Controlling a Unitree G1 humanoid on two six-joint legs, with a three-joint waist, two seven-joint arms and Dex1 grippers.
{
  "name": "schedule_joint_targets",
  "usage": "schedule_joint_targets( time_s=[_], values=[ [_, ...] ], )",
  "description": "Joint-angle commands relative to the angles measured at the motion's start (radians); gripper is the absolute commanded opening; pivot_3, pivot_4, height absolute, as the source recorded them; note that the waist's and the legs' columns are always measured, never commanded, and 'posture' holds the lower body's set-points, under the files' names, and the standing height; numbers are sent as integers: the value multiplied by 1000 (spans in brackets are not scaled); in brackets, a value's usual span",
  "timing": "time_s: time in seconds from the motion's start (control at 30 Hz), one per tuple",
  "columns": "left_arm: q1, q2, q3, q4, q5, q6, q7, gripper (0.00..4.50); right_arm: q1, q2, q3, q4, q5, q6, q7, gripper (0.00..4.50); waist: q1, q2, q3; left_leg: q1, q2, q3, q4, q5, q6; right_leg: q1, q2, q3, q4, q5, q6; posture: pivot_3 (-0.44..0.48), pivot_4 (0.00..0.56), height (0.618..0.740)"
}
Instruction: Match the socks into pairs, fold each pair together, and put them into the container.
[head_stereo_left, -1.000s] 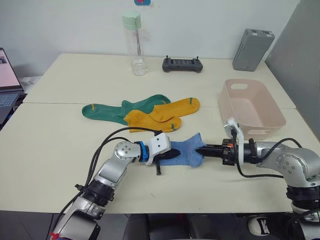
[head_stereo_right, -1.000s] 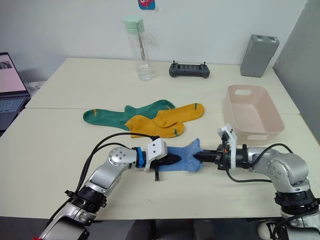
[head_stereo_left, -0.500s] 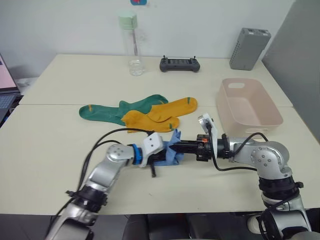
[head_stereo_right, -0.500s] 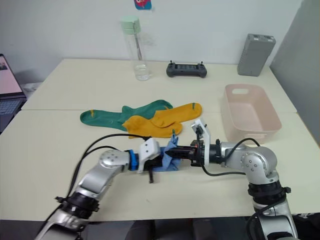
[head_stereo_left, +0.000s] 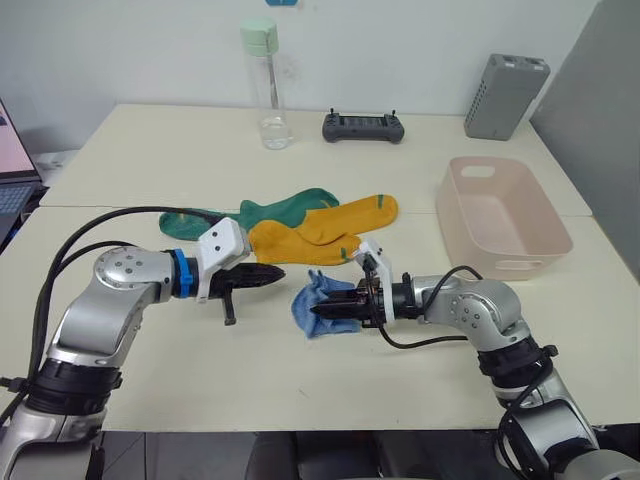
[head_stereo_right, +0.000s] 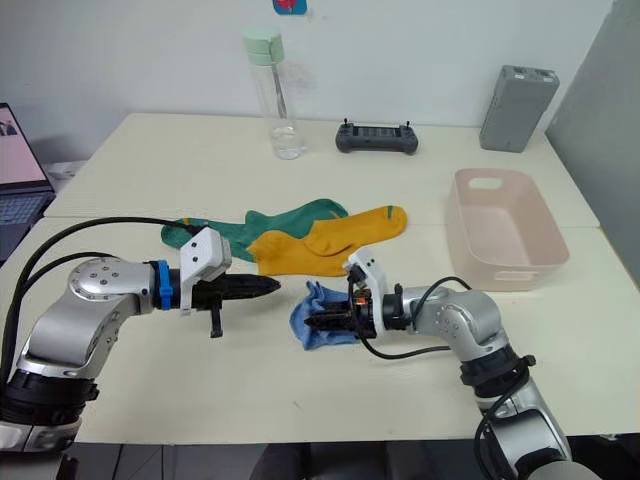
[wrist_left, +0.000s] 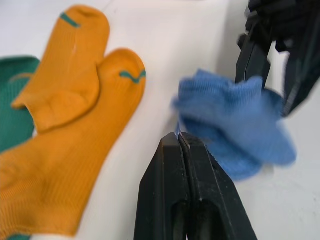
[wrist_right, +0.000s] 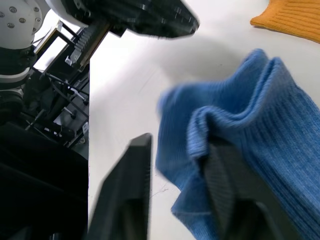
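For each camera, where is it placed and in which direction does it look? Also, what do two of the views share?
Left eye and right eye views: on the head, looking forward and down over the table; both arms show.
Left wrist view: along the left pincer, shut, toward the blue socks and yellow socks.
Right wrist view: along the right pincer, open around the blue socks' fold.
Shared: both wrist views show the blue socks and the other arm's pincer.

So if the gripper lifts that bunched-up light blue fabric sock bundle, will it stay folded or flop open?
The bunched light blue fabric sock bundle will probably sag and unfold: it already lies in loose, crumpled folds. It looks light, so the right gripper should lift it easily. With the fingers open around one fold, part may slip out.
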Motion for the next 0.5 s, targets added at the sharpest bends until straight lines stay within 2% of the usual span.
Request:
schedule_joint_targets(
  time_s=[0.03, 0.17, 0.2, 0.37, 0.5],
  values=[
    [-12, -47, 32, -50, -67, -16, 17, 0, -5, -10, -82, -83, 73, 40, 7, 2901, 0, 0, 0, 0, 0, 0, 0, 0, 0, 0, 0, 0, 0, 0, 0, 0, 150, 740],
    [38, -45, 1, -100, -87, -13, -20, 0, 23, -47, -170, -182, 163, 131, -17, 4324, 0, 0, 0, 0, 0, 0, -1, 0, 0, 0, 0, 0, 0, 0, 0, 0, 150, 740],
    [54, -48, -21, -91, -63, -39, -21, 0, 34, -63, -184, -203, 168, 144, -27, 4446, 0, 0, 0, 0, 0, 0, -1, 0, 0, 0, 0, 0, 0, 0, 0, 0, 150, 740],
    [103, -58, -128, 8, 98, -190, 12, 0, 74, -91, -233, -187, 136, 173, -127, 4446, -1, 0, 0, 1, 0, 0, -2, 0, 0, 0, 0, 0, 0, 0, -1, 0, 150, 740],
    [120, -77, -192, 141, 219, -320, 59, 0, 107, -101, -211, -157, 91, 169, -173, 4446, -1, 0, 0, 1, 0, 1, -2, 0, 0, 0, 0, 2, 0, 0, -1, 0, 150, 740]
  ],
)
